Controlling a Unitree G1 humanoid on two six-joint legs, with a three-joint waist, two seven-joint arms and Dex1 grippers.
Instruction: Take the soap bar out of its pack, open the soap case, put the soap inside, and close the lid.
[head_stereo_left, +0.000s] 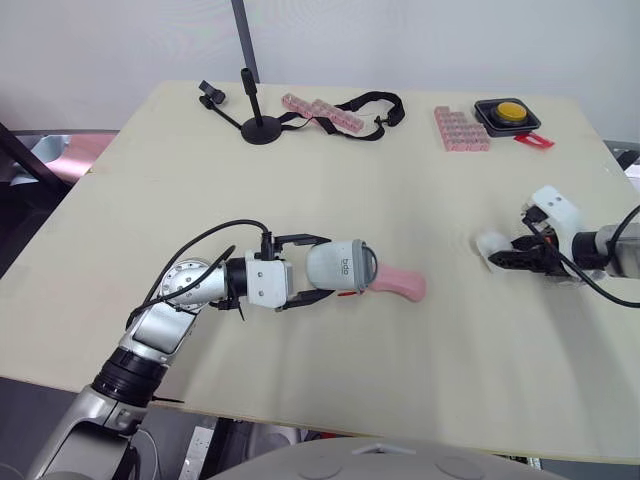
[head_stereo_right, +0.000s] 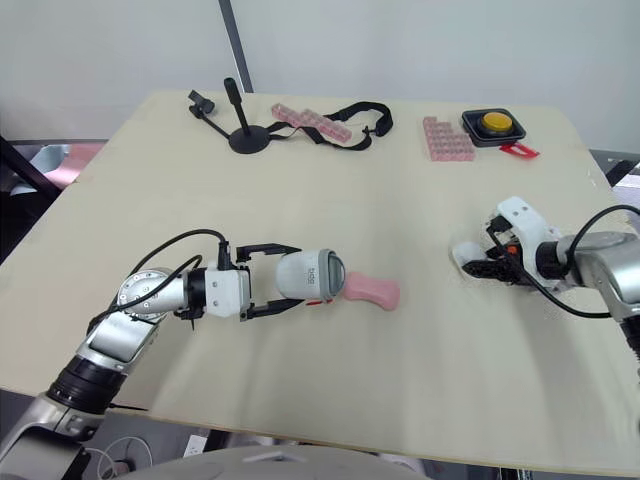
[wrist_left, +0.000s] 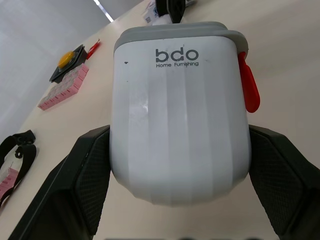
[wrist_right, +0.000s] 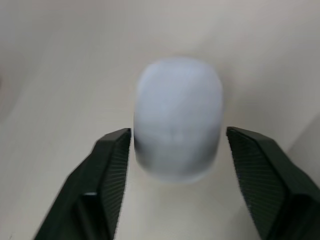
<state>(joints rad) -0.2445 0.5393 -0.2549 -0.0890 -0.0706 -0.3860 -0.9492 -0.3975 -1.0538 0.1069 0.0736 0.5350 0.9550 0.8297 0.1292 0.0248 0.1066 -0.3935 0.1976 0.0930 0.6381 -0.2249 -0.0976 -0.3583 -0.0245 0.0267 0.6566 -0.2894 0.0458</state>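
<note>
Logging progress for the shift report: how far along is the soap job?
Done: the white soap bar looks out of its white pack, which lies on the table. In hand: the left hand grips the soap case, lid apparently shut; the right hand straddles the bar, open. Left: open the case, put soap inside, close.

White case (wrist_left: 180, 115) with grey lid (wrist_left: 175, 31), red latch (wrist_left: 248, 85) and dark lettering; white pack (head_stereo_left: 400, 283); white soap (wrist_right: 177, 117); pale beige tabletop (head_stereo_left: 400, 200); yellow button (head_stereo_left: 510, 110) on black base (head_stereo_left: 528, 123); pink blocks (head_stereo_left: 461, 130).
</note>
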